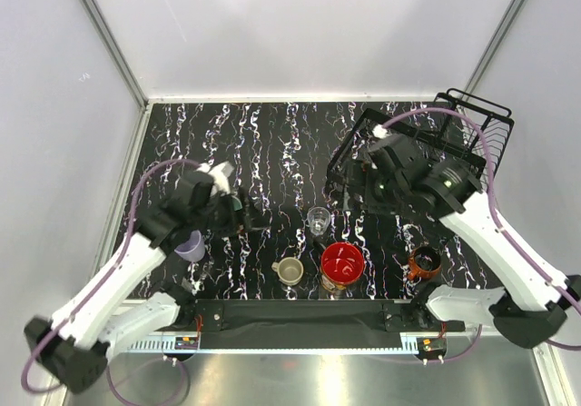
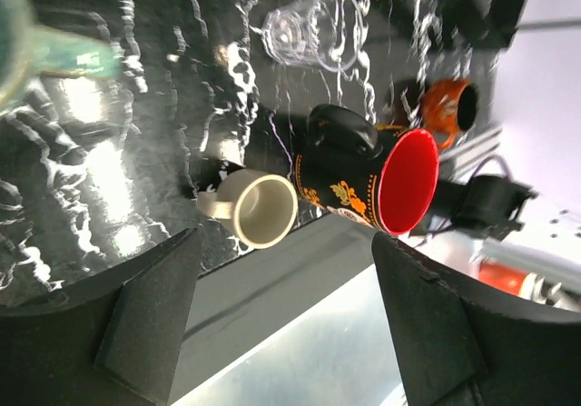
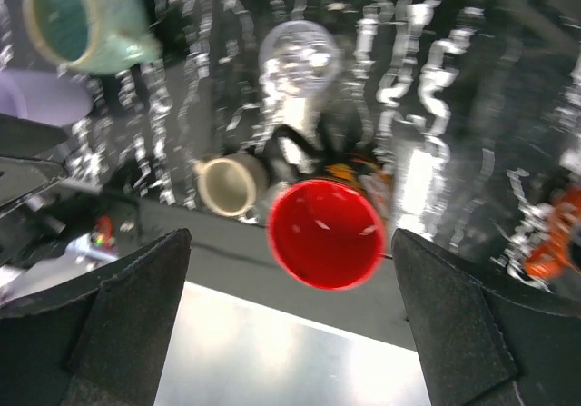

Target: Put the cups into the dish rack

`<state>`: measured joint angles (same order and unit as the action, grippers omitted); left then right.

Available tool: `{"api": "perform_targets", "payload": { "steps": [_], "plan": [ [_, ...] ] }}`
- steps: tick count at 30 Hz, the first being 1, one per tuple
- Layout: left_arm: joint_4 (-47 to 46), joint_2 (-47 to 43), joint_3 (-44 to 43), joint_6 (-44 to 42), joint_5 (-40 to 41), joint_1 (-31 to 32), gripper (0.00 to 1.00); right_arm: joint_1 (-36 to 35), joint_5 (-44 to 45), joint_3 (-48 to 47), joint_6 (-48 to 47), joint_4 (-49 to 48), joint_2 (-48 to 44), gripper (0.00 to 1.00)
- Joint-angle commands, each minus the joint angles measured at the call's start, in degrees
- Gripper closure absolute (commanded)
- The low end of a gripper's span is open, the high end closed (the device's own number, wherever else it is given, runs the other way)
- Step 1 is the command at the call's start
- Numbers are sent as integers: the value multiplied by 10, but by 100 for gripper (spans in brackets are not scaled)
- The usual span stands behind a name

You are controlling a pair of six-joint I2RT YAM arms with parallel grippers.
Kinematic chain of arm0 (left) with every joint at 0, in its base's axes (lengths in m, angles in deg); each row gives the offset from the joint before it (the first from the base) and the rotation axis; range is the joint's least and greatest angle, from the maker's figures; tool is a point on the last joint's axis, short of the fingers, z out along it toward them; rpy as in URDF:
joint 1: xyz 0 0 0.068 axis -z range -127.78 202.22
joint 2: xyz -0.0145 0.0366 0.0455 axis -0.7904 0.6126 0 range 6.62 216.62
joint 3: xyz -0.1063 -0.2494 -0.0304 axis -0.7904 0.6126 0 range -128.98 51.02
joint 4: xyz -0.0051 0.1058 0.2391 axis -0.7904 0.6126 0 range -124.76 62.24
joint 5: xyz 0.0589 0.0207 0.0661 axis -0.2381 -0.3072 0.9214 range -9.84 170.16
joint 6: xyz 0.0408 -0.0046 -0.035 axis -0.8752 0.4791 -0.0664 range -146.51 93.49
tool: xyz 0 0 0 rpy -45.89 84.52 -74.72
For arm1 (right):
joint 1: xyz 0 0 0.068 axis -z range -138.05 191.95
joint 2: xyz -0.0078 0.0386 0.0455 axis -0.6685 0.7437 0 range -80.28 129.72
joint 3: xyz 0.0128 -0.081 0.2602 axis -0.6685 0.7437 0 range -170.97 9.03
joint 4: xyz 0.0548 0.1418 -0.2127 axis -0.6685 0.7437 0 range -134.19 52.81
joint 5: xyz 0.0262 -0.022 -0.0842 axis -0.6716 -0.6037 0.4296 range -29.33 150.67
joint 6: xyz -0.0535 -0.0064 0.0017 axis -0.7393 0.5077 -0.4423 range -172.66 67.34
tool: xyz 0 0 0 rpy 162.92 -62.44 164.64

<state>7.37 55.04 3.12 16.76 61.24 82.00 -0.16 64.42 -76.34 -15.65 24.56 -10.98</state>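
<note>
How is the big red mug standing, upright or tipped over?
Upright. Seen from above, the red-inside mug shows its round open mouth facing up, with its base resting on the table.

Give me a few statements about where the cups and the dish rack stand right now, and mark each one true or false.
1. In the top view, the beige mug sits just left of the red-inside dark mug. True.
2. The clear glass is inside the dish rack. False: it stands on the table, left of the rack.
3. The right fingers grip the orange mug. False: they are spread with nothing between them, and the mug stands near the table's front edge.
4. The lavender tumbler lies farther left than the beige mug. True.
</note>
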Motion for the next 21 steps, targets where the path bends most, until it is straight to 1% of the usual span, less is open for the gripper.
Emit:
{"api": "perform_targets", "payload": {
  "steps": [1,2,4,5,7,8,9,10,11,13,14,18,19,21],
  "plan": [
    [-30,70,-64,-15,69,54,19,-3,109,15,38,30,-53,0],
    [-36,88,-72,-14,78,63,19,-3,134,19,50,41,-59,0],
    [-47,140,-94,-13,96,80,19,-3,148,21,60,67,-78,0],
    [-56,175,-104,-13,102,85,19,-3,145,23,56,71,-85,0],
    [-63,208,-131,-13,131,102,19,-4,135,22,54,83,-92,0],
    [-61,242,-141,-13,146,107,19,-4,122,18,53,105,-89,0],
    [-58,260,-165,-16,175,118,19,-3,116,13,45,117,-77,0],
    [-53,278,-176,-21,187,123,19,-4,108,9,28,126,-69,0],
    [-50,313,-186,-22,201,127,19,-3,112,6,15,152,-62,0],
    [-50,349,-210,-27,205,132,19,-3,125,9,17,172,-45,0],
    [-50,382,-217,-27,204,134,19,-4,149,6,37,191,-40,0],
    [-51,447,-250,-26,212,143,19,-3,206,-16,74,235,-4,0],
    [-52,455,-261,-22,216,145,20,-4,206,-26,74,242,0,0],
    [-58,473,-265,-19,216,148,20,-4,146,-25,25,221,-3,0]
  ]
}}
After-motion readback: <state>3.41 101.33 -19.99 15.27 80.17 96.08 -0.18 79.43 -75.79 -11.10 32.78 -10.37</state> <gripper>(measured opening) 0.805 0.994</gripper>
